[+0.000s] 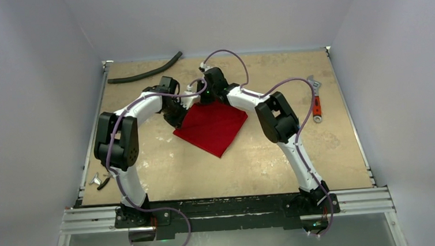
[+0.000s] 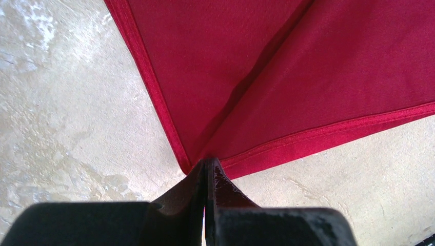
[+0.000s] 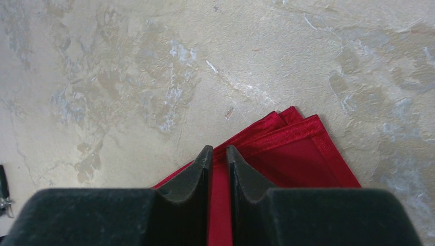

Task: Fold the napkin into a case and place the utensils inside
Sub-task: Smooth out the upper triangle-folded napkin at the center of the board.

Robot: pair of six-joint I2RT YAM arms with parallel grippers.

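**Two grippers at one red cloth**

Counted: one napkin [image 1: 212,126], folded, set diamond-wise mid-table; one black hose [image 1: 145,70] along the far edge; one orange-handled wrench [image 1: 316,101] at right. Underneath, a mottled beige table [image 1: 264,166], boxed in by pale grey walls [image 1: 27,84]. Bent elbow-up, reaching inward to the cloth's far side: left arm [image 1: 139,108], right arm [image 1: 248,100]. Clamped tight on a hemmed corner: left gripper [image 2: 206,163]. Parted by a slit over stacked hems, gripping nothing plainly: right gripper [image 3: 219,151]
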